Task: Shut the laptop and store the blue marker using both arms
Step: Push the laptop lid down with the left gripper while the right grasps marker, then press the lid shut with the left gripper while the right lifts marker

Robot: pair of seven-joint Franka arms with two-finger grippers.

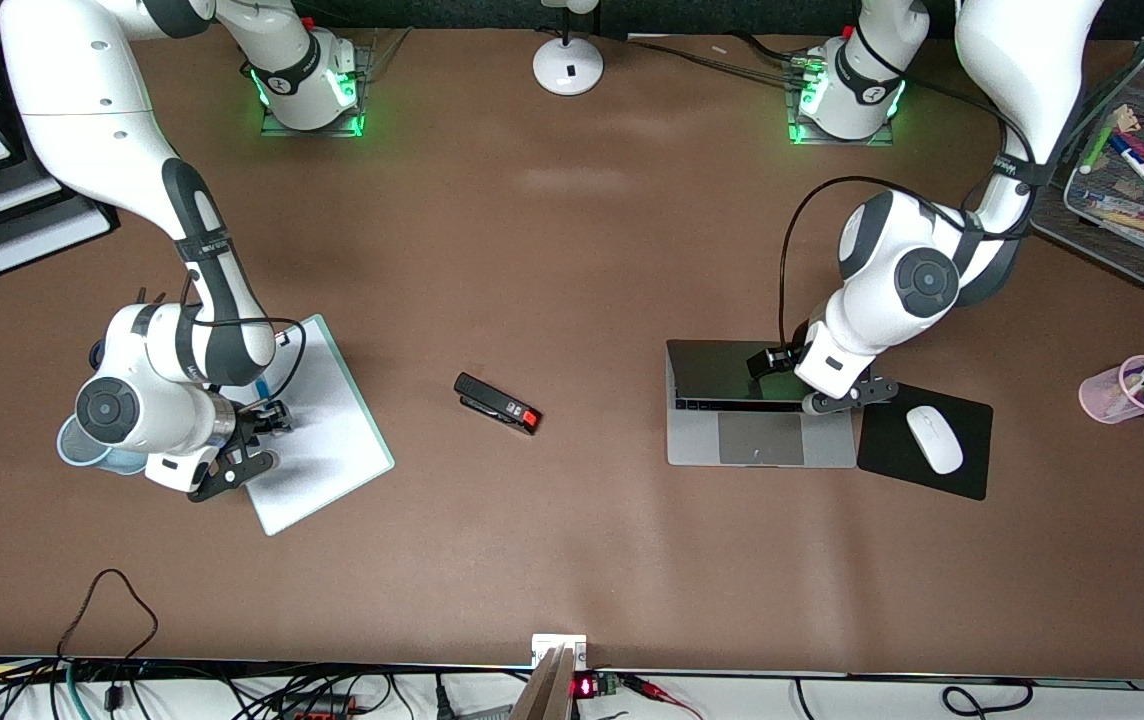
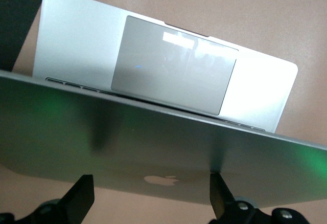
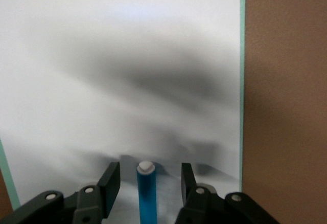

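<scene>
1. Brown tabletop [image 1: 572, 250], robot bases along its top edge; both arms are at work.
2. Laptop [image 1: 742, 420] sits toward the left arm's end of the table, lid partly lowered over the keys, palm rest and trackpad showing nearer the camera. Left wrist view shows the lid [image 2: 153, 142] tilted low over the base, logo visible.
3. Left gripper [image 1: 837, 400] sits over the back of the laptop's lid, near the middle of its width. Its fingers [image 2: 79, 199] are spread, flanking the logo at the lid's edge, gripping nothing.
4. Marker [image 3: 146, 193] lies on the white pad [image 1: 332, 430] toward the right arm's end of the table, pale tip pointing out from the wrist.
5. Right gripper [image 3: 146, 183] is low over the pad, fingers spread on each side of the marker, not pinching it.
6. Judgement: two steps in hand, namely pressing the lid shut and grasping the marker.
7. To do well: push the lid down slowly so the base does not slide toward the mouse pad [image 1: 932, 470]; keep fingers off the hinge line.
8. Right side: centre on the barrel, settle low, then pinch, or the round barrel may roll.
9. Outward: stapler [image 1: 497, 403] mid-table, mouse [image 1: 934, 438], pink cup [image 1: 1112, 395] of pens, mesh tray [image 1: 1092, 215], clear cup [image 1: 72, 450] beside the right arm.
</scene>
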